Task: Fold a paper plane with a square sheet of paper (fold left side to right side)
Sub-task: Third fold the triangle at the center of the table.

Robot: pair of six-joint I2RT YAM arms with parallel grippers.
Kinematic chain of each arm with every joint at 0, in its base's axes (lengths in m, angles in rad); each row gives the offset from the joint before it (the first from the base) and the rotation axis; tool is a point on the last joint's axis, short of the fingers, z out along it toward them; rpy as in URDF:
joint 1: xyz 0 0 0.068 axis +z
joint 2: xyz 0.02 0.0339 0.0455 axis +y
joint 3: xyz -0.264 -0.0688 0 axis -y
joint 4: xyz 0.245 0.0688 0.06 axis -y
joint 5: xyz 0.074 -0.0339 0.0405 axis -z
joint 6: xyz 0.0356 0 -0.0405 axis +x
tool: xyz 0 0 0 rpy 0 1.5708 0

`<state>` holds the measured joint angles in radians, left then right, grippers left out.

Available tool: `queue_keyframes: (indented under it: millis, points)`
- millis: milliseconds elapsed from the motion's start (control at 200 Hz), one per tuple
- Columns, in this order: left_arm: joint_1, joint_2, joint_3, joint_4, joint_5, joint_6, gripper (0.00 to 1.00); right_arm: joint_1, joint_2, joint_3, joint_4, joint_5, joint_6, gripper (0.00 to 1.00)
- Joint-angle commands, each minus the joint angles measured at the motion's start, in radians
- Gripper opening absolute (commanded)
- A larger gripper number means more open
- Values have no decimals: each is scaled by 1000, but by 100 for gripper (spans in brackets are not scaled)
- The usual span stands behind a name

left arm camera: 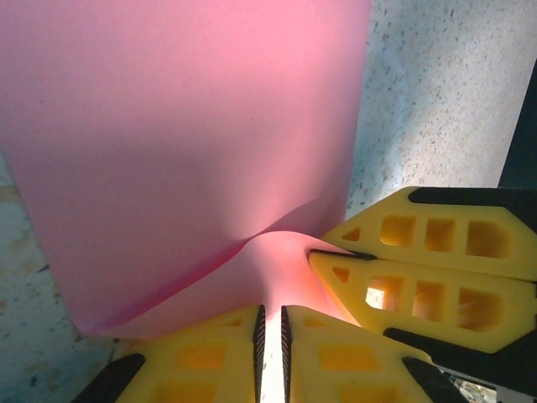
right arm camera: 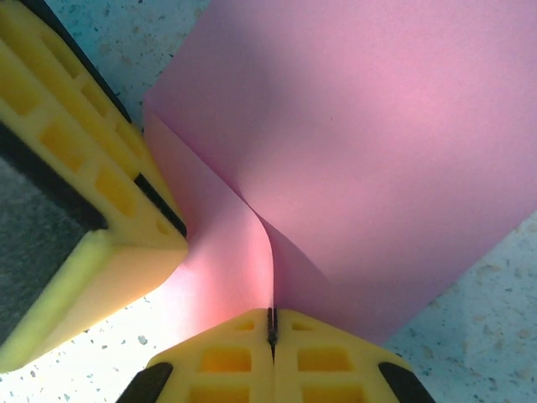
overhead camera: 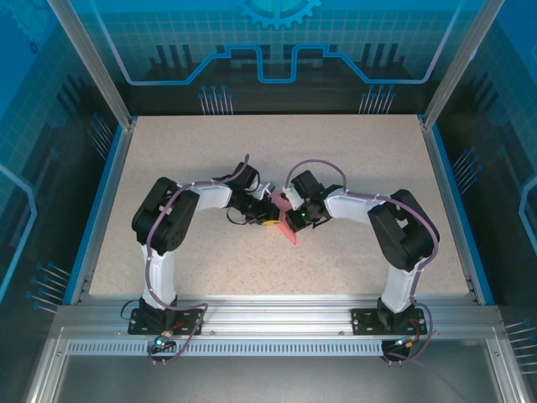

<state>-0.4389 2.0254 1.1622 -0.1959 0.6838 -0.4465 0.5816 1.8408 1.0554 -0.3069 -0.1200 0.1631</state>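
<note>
I'm looking at 1 pink sheet (overhead camera: 284, 220), sitting approx mid-table, right btwn the 2 pincers. It isn't lying flat: in both wrist views a soft ridge is rising out of it and running toward the fingertips, w/ the rest of the sheet spreading out smooth beyond. The right pincer (right arm camera: 271, 315) is pinching that ridge, its 2 yellow fingers pressed together w/ no gap. The left pincer (left arm camera: 270, 312) is standing narrow, just a slit btwn its 2 fingers, and it's still closing, so it isn't gripping the sheet yet. The 2 pincers are meeting almost tip to tip over the sheet. The 2 arms are bending inward over the 1 speckled table (overhead camera: 168, 168).
</note>
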Motion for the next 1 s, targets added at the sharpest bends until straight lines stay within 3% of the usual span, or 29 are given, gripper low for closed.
queue_keyframes:
  millis: [0,365,565,685,820,990]
  points:
    - [-4,18,-21,-6,-33,1,16,0,50,-11,-85,-10,-15,5]
    - [-4,36,-30,-52,-96,8,11,-18,8,28,-79,-44,26,10]
    - [-4,47,-39,-53,-108,-5,10,-30,-48,96,-128,-11,66,27]
    - [-4,48,-41,-51,-109,-8,9,-32,-95,110,-189,30,92,32]
    - [-4,48,-38,-58,-113,-9,9,-30,-166,81,-232,-17,149,31]
    - [-4,50,-35,-60,-113,-10,9,-6,-209,8,-209,-177,296,18]
